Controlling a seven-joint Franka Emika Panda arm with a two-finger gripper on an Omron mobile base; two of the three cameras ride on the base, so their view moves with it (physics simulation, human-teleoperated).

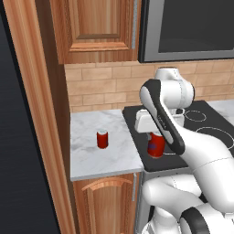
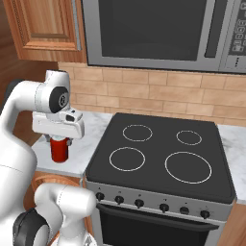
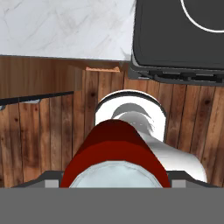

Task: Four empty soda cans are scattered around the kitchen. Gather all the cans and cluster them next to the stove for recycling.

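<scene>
My gripper [image 1: 154, 134] is shut on a red soda can [image 1: 156, 145] with a silver top, held upright in the air near the seam between the marble counter [image 1: 91, 157] and the stove [image 1: 137, 148]. From the right, the held can [image 2: 59, 150] hangs below the hand, left of the black cooktop [image 2: 158, 149]. In the hand view the can [image 3: 114, 153] sits between the fingers, over the wooden floor just in front of the counter edge. A second red soda can [image 1: 102, 139] stands upright on the counter, left of the stove.
A steel microwave [image 2: 149, 33] hangs above the stove, with a wooden wall cabinet [image 1: 98, 27] to its left. A tall wooden panel [image 1: 36, 114] closes off the counter's left end. Black knobs [image 2: 139, 202] line the stove front.
</scene>
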